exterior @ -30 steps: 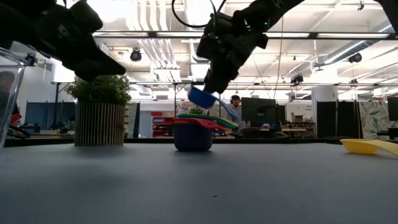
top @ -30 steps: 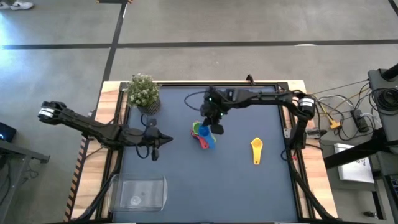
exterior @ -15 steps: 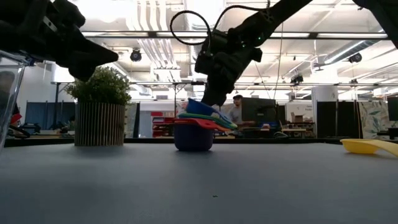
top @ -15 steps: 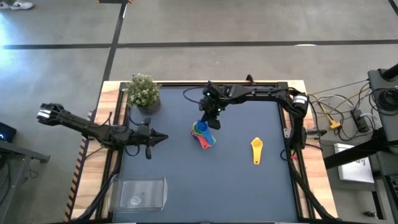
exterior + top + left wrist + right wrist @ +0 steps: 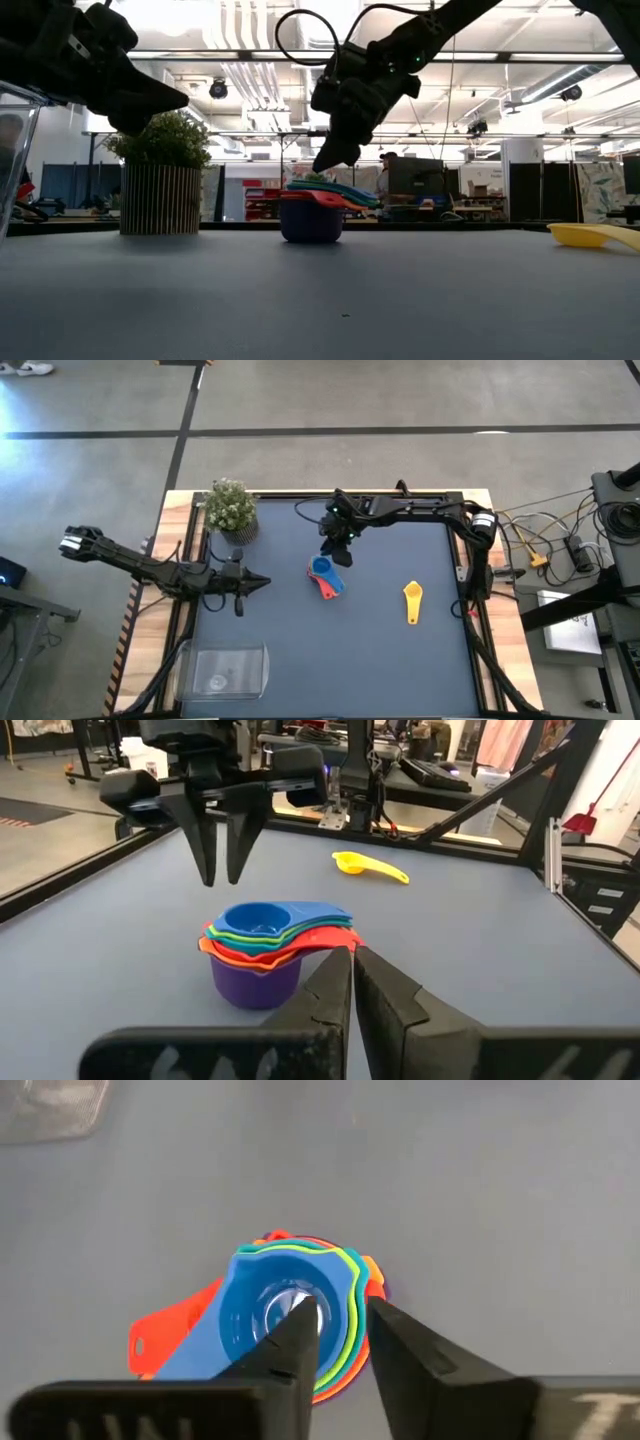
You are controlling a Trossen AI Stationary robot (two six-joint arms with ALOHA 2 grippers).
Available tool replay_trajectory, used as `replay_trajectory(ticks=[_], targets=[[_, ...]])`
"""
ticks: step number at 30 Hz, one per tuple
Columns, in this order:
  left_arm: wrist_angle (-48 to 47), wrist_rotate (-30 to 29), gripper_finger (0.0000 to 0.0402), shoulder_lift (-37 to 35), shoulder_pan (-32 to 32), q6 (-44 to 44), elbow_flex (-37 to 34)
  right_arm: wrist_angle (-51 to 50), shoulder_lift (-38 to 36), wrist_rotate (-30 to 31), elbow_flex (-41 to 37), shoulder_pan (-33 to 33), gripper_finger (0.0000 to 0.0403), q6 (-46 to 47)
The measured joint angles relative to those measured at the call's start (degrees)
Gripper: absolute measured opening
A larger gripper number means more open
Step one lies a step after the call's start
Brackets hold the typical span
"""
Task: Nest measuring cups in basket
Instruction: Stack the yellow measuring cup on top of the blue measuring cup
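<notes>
A dark blue-grey table with a wooden rim stands on a grey concrete floor; the low view looks across it into a wide workshop with ceiling lights and shelves, where a person shows far off behind the stack.

Near the table's middle sits the stack of cups: a purple cup at the bottom, then orange, red, green and light blue rims, with a blue cup nested on top. Their handles fan out to one side, the red one lying lowest.

The right gripper hangs just above the stack, on its far side, apart from it. Its two fingers point down with a narrow gap between them and nothing in it; the right wrist view looks straight down past them into the blue cup.

A yellow cup lies alone on the table, well to the right of the stack.

The basket rests at the near left corner, well apart from the stack, with no cup in it.

The left gripper waits above the table's left side, between the plant at the far left corner and the basket. Its fingers are pressed together and carry nothing, pointing toward the stack.
</notes>
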Motion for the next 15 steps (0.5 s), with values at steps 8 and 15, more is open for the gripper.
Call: replay_trajectory(ticks=[8, 15], targets=[[-0.33, -0.02, 0.0000, 0.05, 0.00, -0.92, 0.00, -14.55, -2.92, 0.73, -0.09, 0.21, 0.0145, 0.00], [-0.71, 0.00, 0.0000, 0.53, 0.00, -1.97, 0.00, -17.87, -11.07, 4.31, -7.12, 5.51, 0.0146, 0.86]])
